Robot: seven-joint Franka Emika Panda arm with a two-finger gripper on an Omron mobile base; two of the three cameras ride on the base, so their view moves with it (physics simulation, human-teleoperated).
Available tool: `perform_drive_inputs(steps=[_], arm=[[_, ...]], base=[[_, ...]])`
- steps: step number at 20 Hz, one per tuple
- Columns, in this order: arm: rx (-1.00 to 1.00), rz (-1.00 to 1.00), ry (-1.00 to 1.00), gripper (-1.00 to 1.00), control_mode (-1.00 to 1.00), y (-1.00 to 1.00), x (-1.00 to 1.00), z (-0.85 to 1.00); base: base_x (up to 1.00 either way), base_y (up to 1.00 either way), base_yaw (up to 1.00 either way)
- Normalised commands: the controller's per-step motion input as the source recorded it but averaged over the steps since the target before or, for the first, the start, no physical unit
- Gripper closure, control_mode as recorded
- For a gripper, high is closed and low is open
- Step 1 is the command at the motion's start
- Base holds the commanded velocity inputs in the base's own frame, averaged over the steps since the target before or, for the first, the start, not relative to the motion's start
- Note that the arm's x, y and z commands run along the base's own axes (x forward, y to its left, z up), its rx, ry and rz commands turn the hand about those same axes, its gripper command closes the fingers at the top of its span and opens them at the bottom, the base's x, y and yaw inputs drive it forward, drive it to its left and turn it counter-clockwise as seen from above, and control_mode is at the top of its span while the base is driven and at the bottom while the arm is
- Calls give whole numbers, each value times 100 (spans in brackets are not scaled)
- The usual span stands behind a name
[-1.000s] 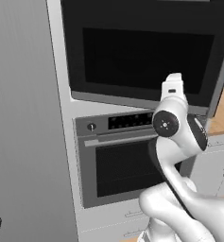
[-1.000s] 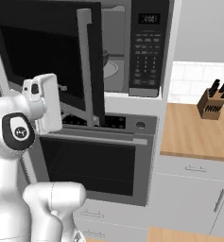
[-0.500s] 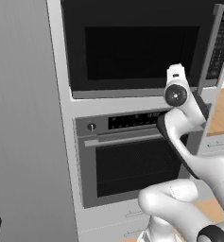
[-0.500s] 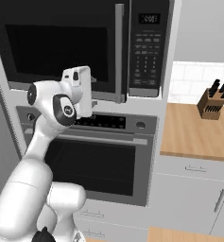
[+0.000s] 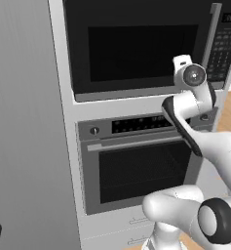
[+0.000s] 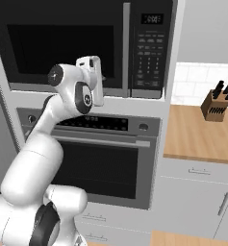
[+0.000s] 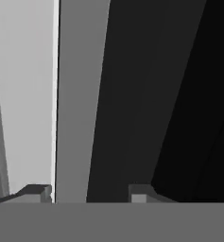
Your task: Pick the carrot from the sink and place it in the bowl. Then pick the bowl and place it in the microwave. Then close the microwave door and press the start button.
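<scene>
Presently: microwave (image 6: 86,45), door (image 5: 136,46) shut flush. Pincer (image 7: 85,191) before its lower edge, tips apart, no clamp evident. Oven (image 6: 98,158) below.

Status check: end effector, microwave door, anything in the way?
End effector open, fingertips left of the grey handle. Microwave door looks shut. Keypad strip in plain sight right of it, nothing blocking.

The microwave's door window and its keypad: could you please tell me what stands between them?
The grey vertical door handle stands between the door window and the keypad, in the right base view. The gripper is left of that bar.
</scene>
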Motion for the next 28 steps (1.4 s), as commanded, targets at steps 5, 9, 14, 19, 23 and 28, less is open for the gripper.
perform_drive_inputs(steps=[5, 9, 14, 19, 23, 28], arm=[[5, 16, 0, -100, -100, -15, -61, 0], [19, 15, -3, -100, -100, -16, -100, 14], [31, 14, -6, -100, -100, -46, -97, 32], [33, 15, -10, 100, -100, -67, -78, 8], [20, 10, -16, 100, -100, -51, -8, 5], [6, 10, -21, 100, -100, -8, 50, 2]], base=[[0, 0, 0], [0, 0, 0], [0, 0, 0], [0, 0, 0], [0, 0, 0], [0, 0, 0]])
